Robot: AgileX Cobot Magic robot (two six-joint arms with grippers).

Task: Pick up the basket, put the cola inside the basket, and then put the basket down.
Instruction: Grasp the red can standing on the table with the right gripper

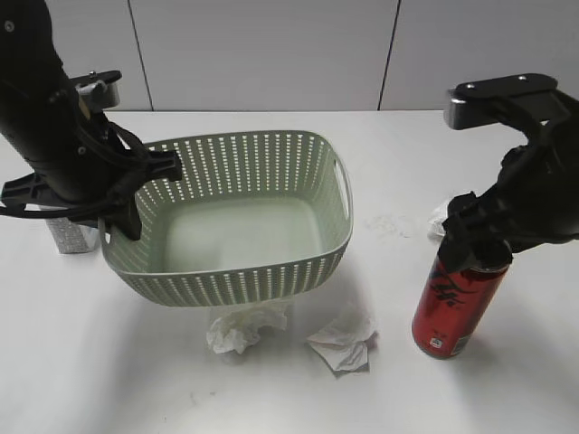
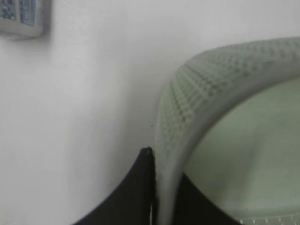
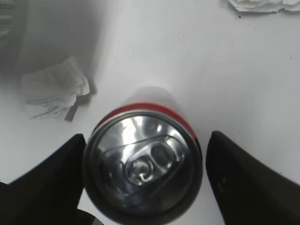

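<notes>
The pale green basket (image 1: 244,280) sits left of centre in the exterior view, and its left side looks raised off the table. My left gripper (image 1: 136,194) is shut on its left rim. In the left wrist view the jaws (image 2: 161,187) pinch the rim of the basket (image 2: 211,75), one finger outside and one inside. The red cola (image 1: 452,307) stands upright on the table to the right, outside the basket. My right gripper (image 1: 477,249) is open around its top. In the right wrist view its fingers (image 3: 146,138) flank the cola's silver top (image 3: 143,164), with a gap on the right.
Crumpled paper (image 1: 240,327) lies under the basket's front edge, and another piece (image 1: 344,339) lies beside it, also shown in the right wrist view (image 3: 54,91). A tissue (image 1: 441,217) lies behind the cola. A blue-and-white carton (image 1: 72,237) stands by the left arm.
</notes>
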